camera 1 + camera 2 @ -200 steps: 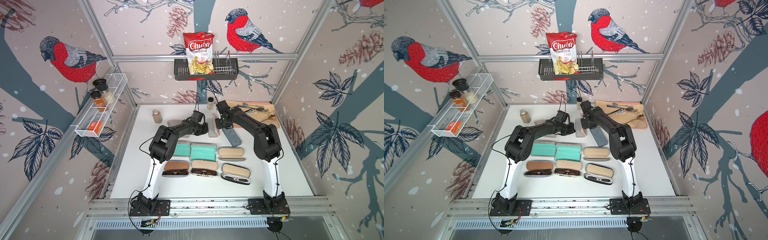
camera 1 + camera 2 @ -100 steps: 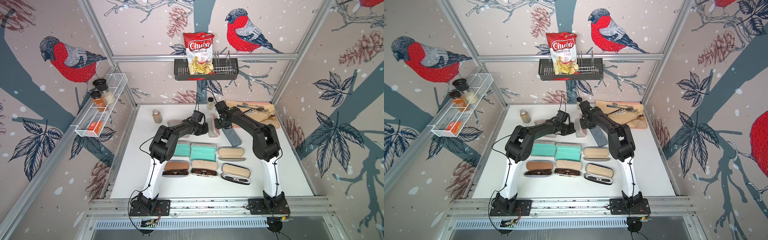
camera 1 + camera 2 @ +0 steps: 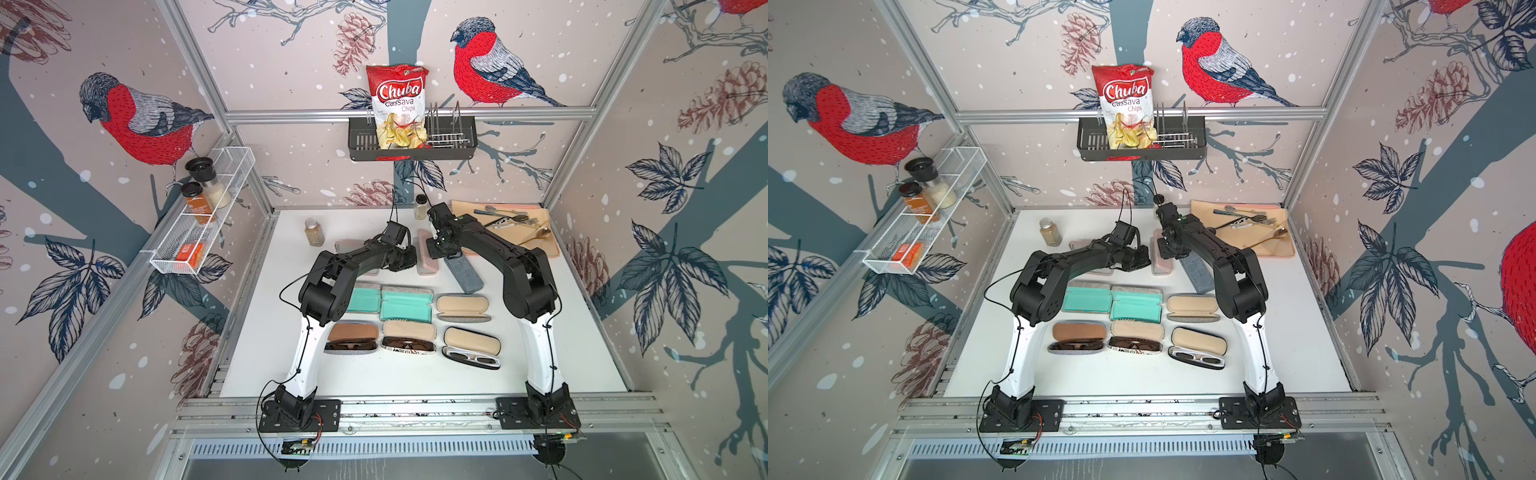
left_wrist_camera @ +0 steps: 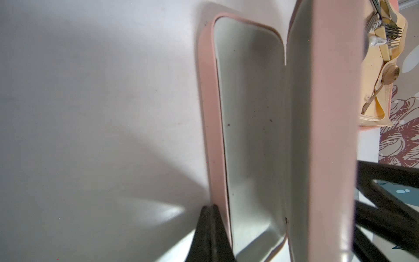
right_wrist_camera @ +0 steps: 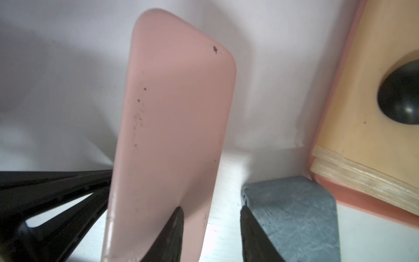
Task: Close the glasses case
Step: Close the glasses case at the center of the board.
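Enclosure: bird-print walls [image 3: 291,41] around white tabletop [image 3: 540,353]. Pink glasses case [image 3: 428,262] at tabletop's 12 o'clock, open: grey-lined base [image 4: 249,113] lies flat, lid [image 4: 328,113] stands upright. Left gripper [image 4: 209,209] clenched at the case's 9 o'clock, tips at base rim. Right gripper [image 5: 211,208] released at its 3 o'clock.

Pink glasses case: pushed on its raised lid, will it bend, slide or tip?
Probably stiff: the lid stands upright, smooth and hard-looking, so it should swing on its hinge, not bend. The empty base looks light and may skid on the smooth table; the shut left fingers at its rim likely brace it.
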`<state>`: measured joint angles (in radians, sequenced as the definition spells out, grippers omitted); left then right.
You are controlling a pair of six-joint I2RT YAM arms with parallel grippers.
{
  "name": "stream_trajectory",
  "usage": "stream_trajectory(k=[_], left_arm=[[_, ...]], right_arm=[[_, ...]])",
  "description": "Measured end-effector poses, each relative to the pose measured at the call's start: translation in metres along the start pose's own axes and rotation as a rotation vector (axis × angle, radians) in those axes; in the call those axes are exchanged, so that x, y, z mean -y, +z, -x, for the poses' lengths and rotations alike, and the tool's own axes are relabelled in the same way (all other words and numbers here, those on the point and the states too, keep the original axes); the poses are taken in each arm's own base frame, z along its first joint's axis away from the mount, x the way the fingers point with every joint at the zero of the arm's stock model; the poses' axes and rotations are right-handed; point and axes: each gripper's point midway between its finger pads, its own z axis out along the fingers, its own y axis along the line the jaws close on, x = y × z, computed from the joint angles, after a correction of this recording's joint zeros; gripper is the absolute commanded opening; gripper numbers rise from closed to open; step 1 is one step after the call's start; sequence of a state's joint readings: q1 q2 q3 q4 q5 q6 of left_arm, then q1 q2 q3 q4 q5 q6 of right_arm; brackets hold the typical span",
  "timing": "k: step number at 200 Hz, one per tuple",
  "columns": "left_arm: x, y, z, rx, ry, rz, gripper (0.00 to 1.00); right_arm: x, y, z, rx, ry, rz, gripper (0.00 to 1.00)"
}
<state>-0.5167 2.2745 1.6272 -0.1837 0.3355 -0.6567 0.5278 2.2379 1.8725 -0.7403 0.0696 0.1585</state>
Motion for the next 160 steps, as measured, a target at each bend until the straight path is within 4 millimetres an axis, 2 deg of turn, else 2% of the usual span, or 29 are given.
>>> stream_trajectory(k=[25, 89, 128, 160], left_arm=[[0.002, 0.001, -0.001, -0.002, 0.002, -0.006, 0.00], [0.003, 0.002, -0.001, 0.002, 0.005, -0.012, 0.00], [0.005, -0.001, 0.000, 0.006, 0.007, -0.015, 0.00], [0.015, -0.013, 0.006, 0.029, 0.020, -0.030, 0.18]], right_arm=[[-0.006, 0.008, -0.006, -0.026, -0.004, 0.021, 0.43], [-0.007, 0.008, -0.006, -0.025, -0.005, 0.023, 0.47], [-0.007, 0.001, -0.008, -0.020, 0.013, 0.025, 0.50], [-0.006, -0.010, -0.004, 0.003, 0.023, 0.028, 0.50]])
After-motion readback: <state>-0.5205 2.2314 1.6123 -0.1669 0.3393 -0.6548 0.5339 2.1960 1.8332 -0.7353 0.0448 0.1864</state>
